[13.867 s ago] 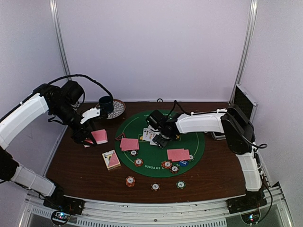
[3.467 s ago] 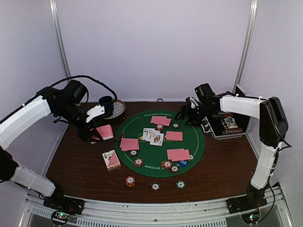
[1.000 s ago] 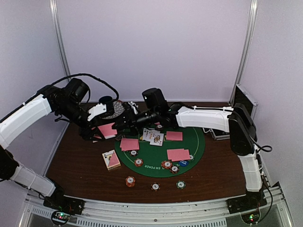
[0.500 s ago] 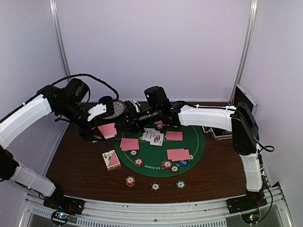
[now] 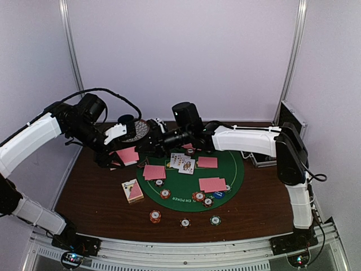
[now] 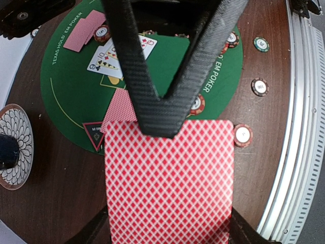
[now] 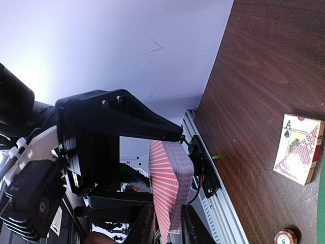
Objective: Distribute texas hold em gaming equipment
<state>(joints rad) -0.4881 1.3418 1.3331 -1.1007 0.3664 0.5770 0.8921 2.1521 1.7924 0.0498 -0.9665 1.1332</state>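
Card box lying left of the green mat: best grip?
Probably from straight above, pinching the card box across its two long sides, mid-length. It lies flat on the table, so only its thin edges can be pinched.

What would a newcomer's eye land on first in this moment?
The two arms meeting over the table's left side: the left gripper clamps a pink-backed deck, and the right gripper reaches across, fingers straddling the deck's edge. Next, the round green mat at the centre, laid with cards and striped chips.

About nine chips (image 5: 154, 216), one card box (image 5: 132, 190)
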